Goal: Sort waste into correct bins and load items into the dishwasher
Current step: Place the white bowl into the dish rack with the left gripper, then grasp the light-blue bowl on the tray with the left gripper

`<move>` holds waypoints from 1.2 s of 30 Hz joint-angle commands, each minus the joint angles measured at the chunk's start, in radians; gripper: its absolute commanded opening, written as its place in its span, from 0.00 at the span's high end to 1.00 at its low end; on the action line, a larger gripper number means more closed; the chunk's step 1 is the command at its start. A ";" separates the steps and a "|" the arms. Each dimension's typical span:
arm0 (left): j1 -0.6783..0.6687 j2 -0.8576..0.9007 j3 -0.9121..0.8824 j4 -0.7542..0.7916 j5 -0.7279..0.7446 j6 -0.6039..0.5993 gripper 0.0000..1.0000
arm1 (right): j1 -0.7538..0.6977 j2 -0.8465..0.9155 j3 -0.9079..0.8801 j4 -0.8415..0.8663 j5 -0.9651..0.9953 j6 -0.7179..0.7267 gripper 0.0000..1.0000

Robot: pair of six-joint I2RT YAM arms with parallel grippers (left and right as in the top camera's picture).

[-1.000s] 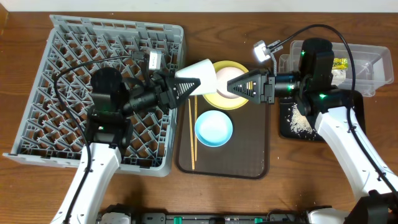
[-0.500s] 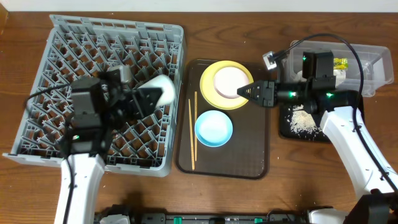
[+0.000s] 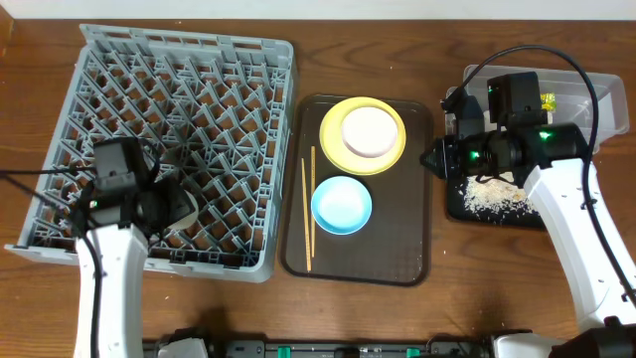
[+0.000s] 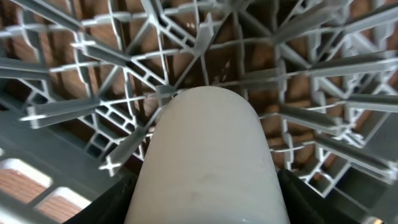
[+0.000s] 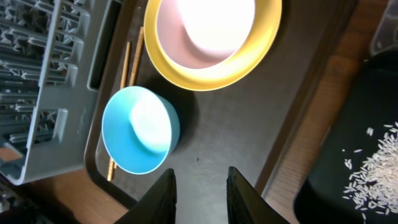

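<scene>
My left gripper (image 3: 169, 204) is shut on the small white cup (image 4: 208, 155) and holds it low over the near-middle part of the grey dish rack (image 3: 119, 70); the rack's pegs (image 4: 298, 112) lie just beyond the cup. My right gripper (image 3: 433, 159) is open and empty, above the right edge of the brown tray; its fingers (image 5: 200, 186) frame bare tray. The yellow plate (image 3: 333, 149) holds the white bowl (image 3: 370, 130). The light blue bowl (image 3: 342, 204) and the chopsticks (image 3: 309, 209) lie on the tray. Rice scraps (image 3: 489, 194) sit in the black tray (image 3: 467, 211).
The brown serving tray (image 3: 397, 249) lies between the rack and the bins. The clear tub (image 3: 596, 99) at the far right holds the snack wrapper (image 3: 545, 101). My right arm crosses over the tub and the black tray. The tissue is not visible.
My left gripper carried the white cup from beside the yellow plate leftward and down to the rack's near-middle part. My right gripper drew back right, off the plate.
</scene>
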 commanded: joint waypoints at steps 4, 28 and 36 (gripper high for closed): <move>0.005 0.137 0.011 -0.008 0.047 0.013 0.37 | -0.006 -0.010 0.014 -0.010 0.016 -0.021 0.75; -0.731 0.003 0.127 0.168 0.009 0.059 0.04 | -0.219 -0.068 0.016 -0.145 0.418 0.139 0.19; -1.011 0.348 0.133 0.390 0.009 0.059 0.04 | -0.224 -0.076 0.016 -0.154 0.412 0.139 0.15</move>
